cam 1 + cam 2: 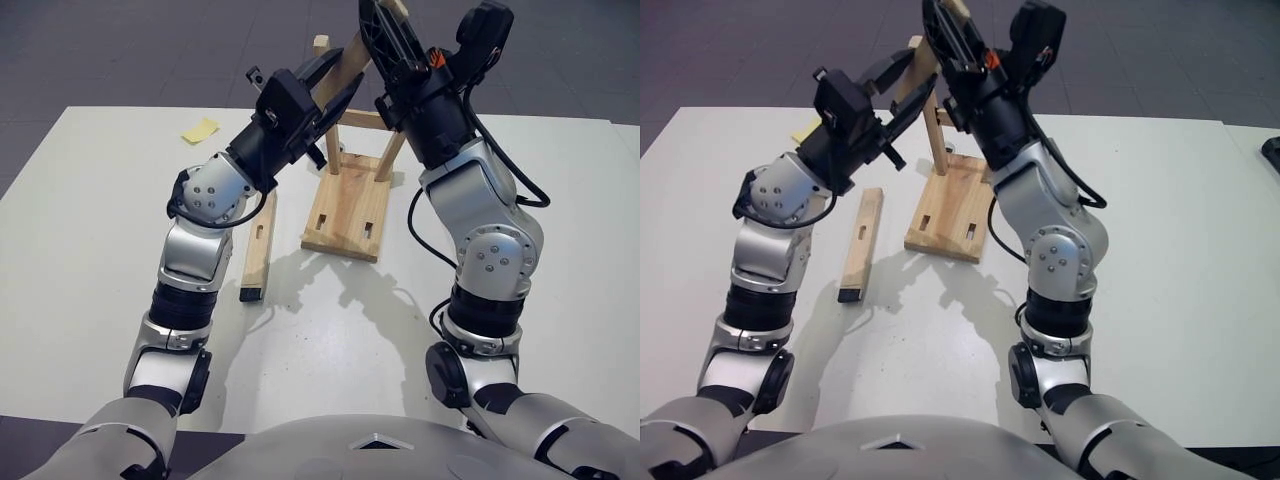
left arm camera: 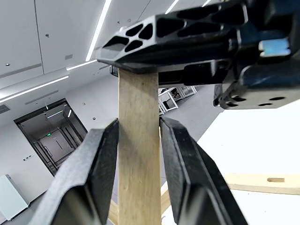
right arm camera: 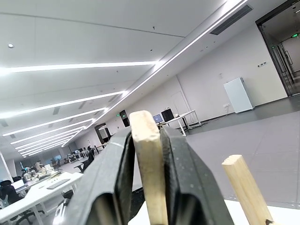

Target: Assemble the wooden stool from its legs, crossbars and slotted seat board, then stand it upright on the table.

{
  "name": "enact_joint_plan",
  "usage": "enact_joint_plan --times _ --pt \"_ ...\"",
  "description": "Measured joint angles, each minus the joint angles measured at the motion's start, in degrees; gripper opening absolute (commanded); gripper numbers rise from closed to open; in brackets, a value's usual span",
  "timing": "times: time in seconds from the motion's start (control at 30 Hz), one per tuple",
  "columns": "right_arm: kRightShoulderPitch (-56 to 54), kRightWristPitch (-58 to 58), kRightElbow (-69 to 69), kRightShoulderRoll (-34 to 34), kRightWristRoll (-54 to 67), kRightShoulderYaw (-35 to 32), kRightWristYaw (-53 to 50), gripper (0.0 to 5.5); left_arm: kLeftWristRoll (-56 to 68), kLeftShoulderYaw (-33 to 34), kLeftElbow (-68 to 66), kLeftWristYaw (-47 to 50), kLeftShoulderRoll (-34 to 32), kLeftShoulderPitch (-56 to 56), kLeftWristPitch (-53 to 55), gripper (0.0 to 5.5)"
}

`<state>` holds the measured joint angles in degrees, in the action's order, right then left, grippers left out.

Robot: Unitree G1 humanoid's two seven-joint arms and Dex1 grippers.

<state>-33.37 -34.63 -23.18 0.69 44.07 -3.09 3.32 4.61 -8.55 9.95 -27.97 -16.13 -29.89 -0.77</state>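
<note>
**Both jaws on one slanted leg above the seat board**

We see the slanted leg [image 2: 138, 187] held in the air by both arms at once. The right gripper [image 3: 146, 134] has its jaws pinching the leg's upper end. The left gripper [image 2: 139, 127] has its jaws pressed on the two flat sides lower down the same piece. The leg's long axis runs from high on the robot's right down toward its left, over the far end of the slotted seat board [image 1: 345, 215]. The left jaws are the nearer pair to the board. The lower end of the leg has not met a slot.

The seat board lies flat on the worktop [image 1: 100, 250], with two open slots at its near edge. At its far edge a standing leg [image 1: 330, 130] rises upright, and a crossbar [image 1: 362, 118] runs from it toward the right arm. We judge the next move is the left gripper letting go, leaving the slanted leg in the right gripper.

The wood is pale, square-cut and plain. A loose leg [image 1: 257, 250] with a slot in its face lies flat just to the left of the board, and a yellow sticky note [image 1: 200, 130] sits farther off.
</note>
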Motion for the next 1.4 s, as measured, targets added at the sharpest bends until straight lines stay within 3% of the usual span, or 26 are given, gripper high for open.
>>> enact_joint_plan --times 0.33,0.37,0.77,1.03,1.1,1.23,1.4 --pt "2.61 1.48 -1.78 -3.25 -4.35 2.46 2.00 0.61 -1.21 -0.84 -0.06 0.05 1.78 1.01 0.71 1.32" --pt "2.64 1.60 -1.74 -3.32 -4.57 2.46 2.04 0.61 -1.47 -0.95 -0.04 0.18 1.96 1.02 0.87 1.70" --pt "2.36 5.09 9.00 -3.28 -10.45 3.20 5.36 0.41 -3.85 -1.06 -3.15 5.06 3.97 1.06 3.95 3.71" --pt "2.33 9.99 15.85 -13.75 -17.19 -9.04 4.29 0.41 -3.24 -2.85 -2.71 3.98 4.12 7.97 6.01 5.05" --pt "3.31 11.27 16.23 -16.82 -19.36 -11.18 4.24 0.41 -1.84 -0.98 -2.08 5.08 4.63 8.16 7.02 5.35" --pt "8.78 13.81 20.67 -24.66 -25.61 -15.02 4.54 0.41 3.17 7.39 -2.19 10.81 6.91 7.75 10.48 5.40" --pt "13.98 14.94 24.86 -23.25 -24.89 -16.61 6.41 0.41 6.74 14.13 -5.41 17.76 9.60 4.18 12.79 5.40"
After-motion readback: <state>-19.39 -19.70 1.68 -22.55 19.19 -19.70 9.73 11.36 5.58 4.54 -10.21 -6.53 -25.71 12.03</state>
